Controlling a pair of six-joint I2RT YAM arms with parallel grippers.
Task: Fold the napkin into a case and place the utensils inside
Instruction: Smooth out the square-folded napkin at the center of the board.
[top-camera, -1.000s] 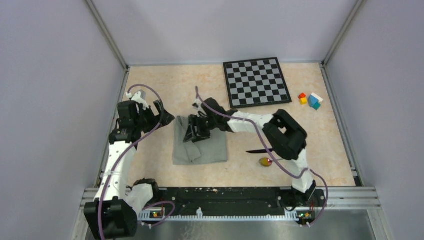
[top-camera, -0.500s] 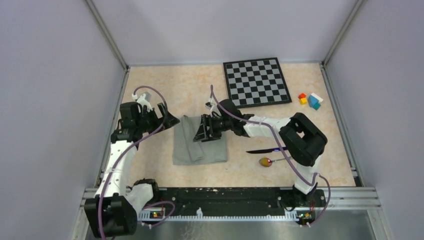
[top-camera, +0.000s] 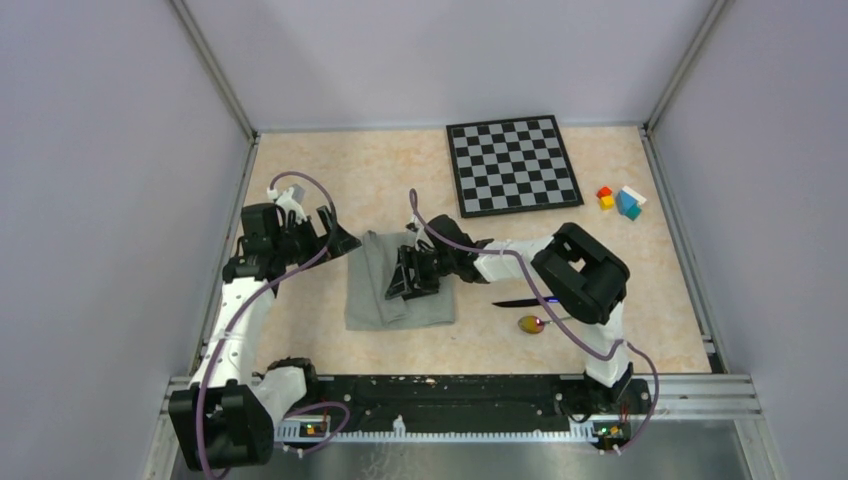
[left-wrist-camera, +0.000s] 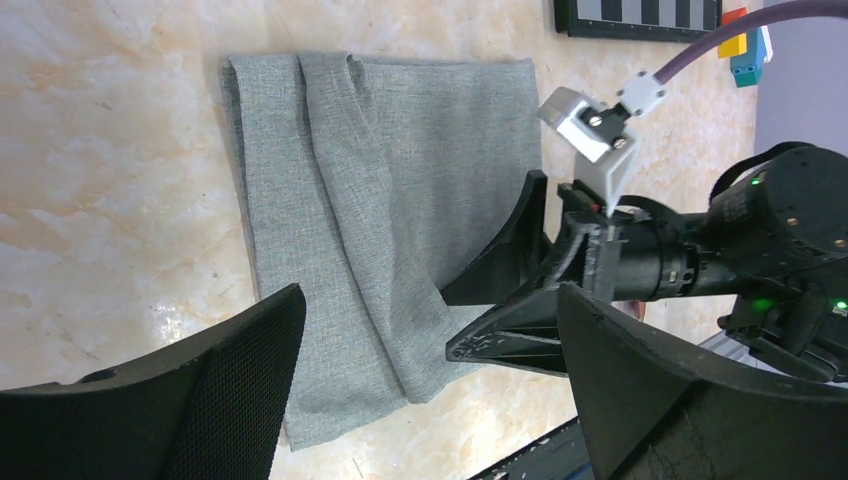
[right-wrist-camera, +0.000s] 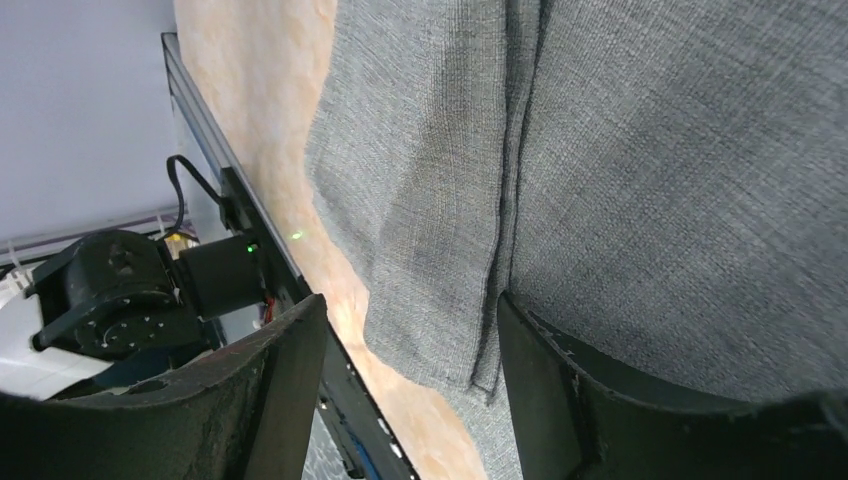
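A: Near side first. Edges?

B: Metal rail (top-camera: 450, 385) runs along the near edge of the table (top-camera: 320, 170). A bare strip lies between the rail and the spoon (top-camera: 531, 323), which has its yellow-red bowl to the left and its handle running right under the right arm. The knife (top-camera: 518, 303) is just beyond it, roughly parallel, with a small gap between them.

A: Napkin?

B: The napkin (top-camera: 375, 300) is left of the utensils and apart from them, lying flat as a folded rectangle with a long fold band down its left part. There is bare table on its near side, and more between it and the left wall.

A: Jaws?

B: The right gripper (right-wrist-camera: 410, 310) reaches in at a slant from the right over the napkin's middle. Its jaws are partly spread and straddle the fold seam, with nothing pinched. I cannot tell whether the tips touch the cloth. The left gripper (top-camera: 338, 230) sits just beside the napkin's far-left corner, jaws at full spread and empty.

A: Farther back?

B: Open table beyond the napkin. The chessboard (top-camera: 513, 165) is against the far edge, right of centre. The coloured blocks (top-camera: 620, 200) are near the right wall, well clear of both arms.

A: Changes?

B: Half a second back the right gripper stood closer to the napkin's far edge. It has come toward the near edge, and its elbow has drawn in from the right. The left arm, napkin outline, knife and spoon are as they were.
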